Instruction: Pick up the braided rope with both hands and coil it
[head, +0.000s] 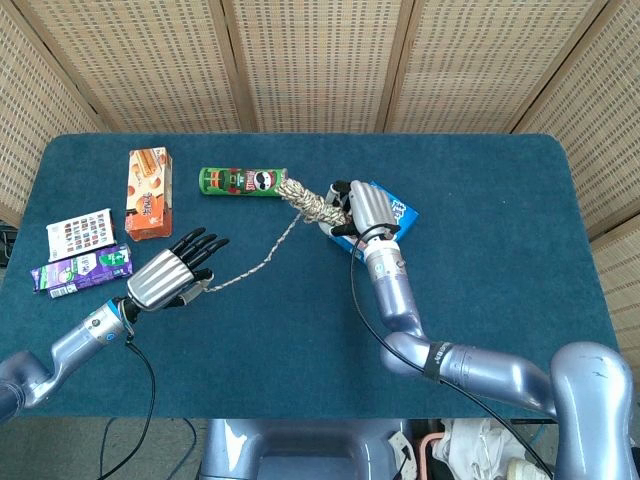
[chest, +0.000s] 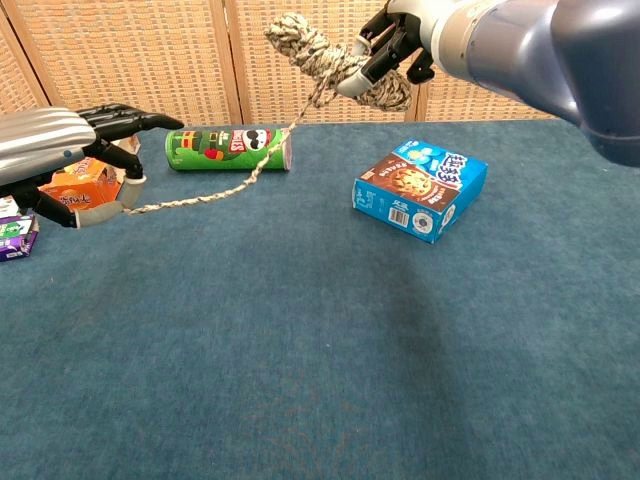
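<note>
Braided rope, beige-and-brown speckled cord (head: 262, 262), strung between my two hands above the blue cloth table (head: 500, 240).

R hand (head: 362, 208) is raised above the table w/ fingers wrapped round the wound bundle, so most of the rope sits bunched in that grip, knobby end poking out toward the green crisp tube (head: 242, 181). From there a single loose strand sags down and across to my L hand (head: 172, 274), which pinches the tail end low by the table; its other fingers (chest: 130, 122) are stretched out straight. In chest view the bundle (chest: 325, 62) looks thick and lumpy, wraps uneven; the strand (chest: 215, 190) droops slack, not taut. Blue biscuit box (chest: 421, 188) lies under R hand.
</note>
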